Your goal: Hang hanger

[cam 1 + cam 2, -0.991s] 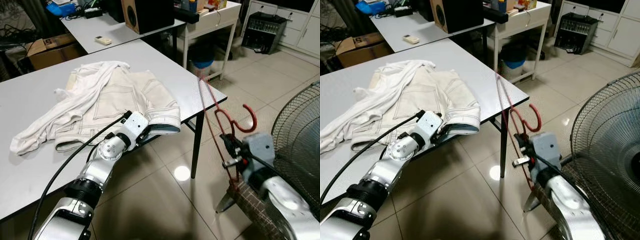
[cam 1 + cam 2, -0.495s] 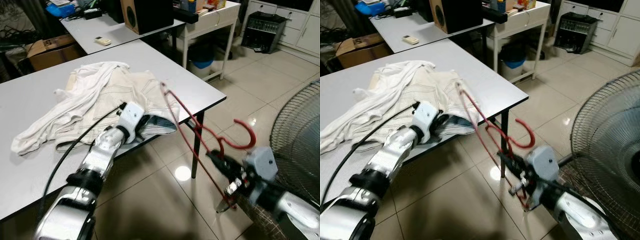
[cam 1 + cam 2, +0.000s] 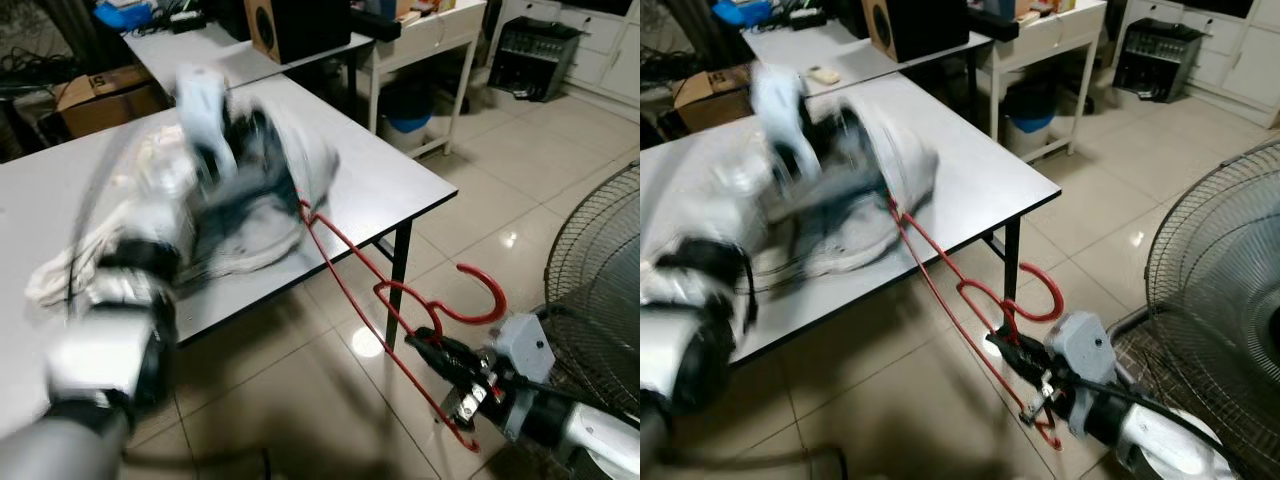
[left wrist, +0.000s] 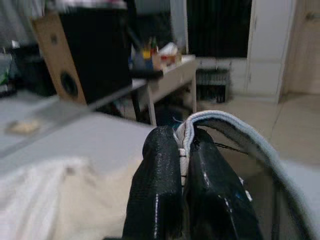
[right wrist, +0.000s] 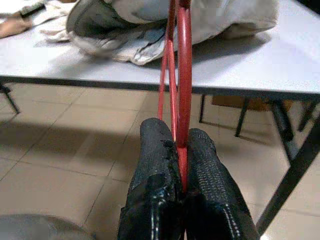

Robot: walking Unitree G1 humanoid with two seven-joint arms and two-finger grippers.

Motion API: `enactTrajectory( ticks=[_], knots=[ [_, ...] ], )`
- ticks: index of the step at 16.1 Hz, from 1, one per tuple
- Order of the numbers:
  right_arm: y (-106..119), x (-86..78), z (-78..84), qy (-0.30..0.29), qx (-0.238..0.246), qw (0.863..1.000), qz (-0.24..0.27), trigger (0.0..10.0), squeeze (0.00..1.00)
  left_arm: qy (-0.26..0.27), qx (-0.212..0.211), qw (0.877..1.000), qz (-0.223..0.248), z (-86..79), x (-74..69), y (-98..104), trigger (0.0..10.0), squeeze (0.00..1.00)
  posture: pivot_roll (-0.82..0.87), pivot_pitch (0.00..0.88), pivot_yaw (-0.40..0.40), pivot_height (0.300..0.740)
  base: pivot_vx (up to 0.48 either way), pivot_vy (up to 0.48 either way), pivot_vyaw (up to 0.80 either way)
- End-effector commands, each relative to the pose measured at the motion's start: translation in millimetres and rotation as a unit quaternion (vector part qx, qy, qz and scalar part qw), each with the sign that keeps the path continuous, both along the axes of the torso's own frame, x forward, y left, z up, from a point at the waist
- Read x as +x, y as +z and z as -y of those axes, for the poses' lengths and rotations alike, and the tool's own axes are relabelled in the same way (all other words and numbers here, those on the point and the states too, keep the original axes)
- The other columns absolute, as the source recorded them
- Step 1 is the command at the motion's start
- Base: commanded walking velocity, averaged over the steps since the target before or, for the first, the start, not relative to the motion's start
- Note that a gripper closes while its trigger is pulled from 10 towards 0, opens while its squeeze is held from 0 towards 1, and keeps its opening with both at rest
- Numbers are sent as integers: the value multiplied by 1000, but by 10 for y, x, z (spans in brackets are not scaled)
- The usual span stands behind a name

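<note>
A cream-white jacket [image 3: 270,190] lies on the grey table [image 3: 400,180]. My left gripper [image 4: 182,150] is shut on its pale hem [image 4: 235,130] and holds that edge lifted off the table; in the eye views this arm is a blur [image 3: 215,120]. Low over the floor on the right, my right gripper [image 3: 432,345] is shut on a red wire hanger [image 3: 390,290]. The hanger slants up to the left and its far end reaches the lifted jacket opening [image 5: 200,20]. Its hook [image 3: 480,300] curls up by the right gripper.
A large floor fan [image 3: 600,270] stands close at the right. Beyond the table are a second table with a wood-sided speaker [image 3: 295,25], a cardboard box [image 3: 100,95] and white cabinets. Tiled floor lies open between the table's edge and the fan.
My left arm has swung up fast, lifting the jacket's edge off the table. The hanger's far end has moved left to the jacket opening, and the right gripper sits about as high as before.
</note>
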State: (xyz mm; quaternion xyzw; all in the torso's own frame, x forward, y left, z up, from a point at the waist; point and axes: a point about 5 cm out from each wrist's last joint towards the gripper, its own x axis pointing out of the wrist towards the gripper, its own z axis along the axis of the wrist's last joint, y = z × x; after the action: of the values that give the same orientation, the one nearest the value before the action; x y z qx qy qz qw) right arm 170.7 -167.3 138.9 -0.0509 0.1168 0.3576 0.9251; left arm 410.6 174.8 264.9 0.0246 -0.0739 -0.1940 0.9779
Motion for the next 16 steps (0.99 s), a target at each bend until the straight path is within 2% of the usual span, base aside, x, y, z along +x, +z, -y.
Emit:
enactTrajectory(
  ticks=[1,3,4,6,7,9,12,15,16],
  knots=[
    [-12,39,8,-15,-8,1000,5,10000,0,4,-18,998,62,-91,-6,428,0,0,-150,0,148,740,0,0,0],
    [29,132,73,-54,-8,998,28,10000,0,37,-65,984,161,-300,-97,1109,0,0,-145,0,157,740,0,0,0],
    [55,163,87,-67,-1,997,37,10000,0,35,-70,982,174,-318,-126,1210,0,0,-144,0,158,740,0,0,0],
    [81,172,45,-61,11,997,42,10000,0,10,-18,991,129,-169,-67,898,0,0,-142,0,159,740,0,0,0],
    [82,168,33,-56,13,997,41,10000,0,9,-13,993,118,-149,-55,825,0,0,-141,0,158,740,0,0,0],
    [124,107,-41,-19,31,999,40,10000,0,-2,15,997,76,-30,-11,510,0,0,-141,0,151,740,0,0,0],
    [109,73,-67,10,28,999,19,10000,0,-24,27,997,66,83,-5,430,0,0,-142,0,150,740,0,0,0],
    [12,277,-42,-25,-4,1000,1,10000,0,-102,92,988,69,357,-82,361,0,0,-140,0,146,740,0,0,0],
    [8,341,-26,-39,-13,999,5,10000,0,-100,100,987,70,346,-86,364,0,0,-137,0,144,740,0,0,0]
  ],
)
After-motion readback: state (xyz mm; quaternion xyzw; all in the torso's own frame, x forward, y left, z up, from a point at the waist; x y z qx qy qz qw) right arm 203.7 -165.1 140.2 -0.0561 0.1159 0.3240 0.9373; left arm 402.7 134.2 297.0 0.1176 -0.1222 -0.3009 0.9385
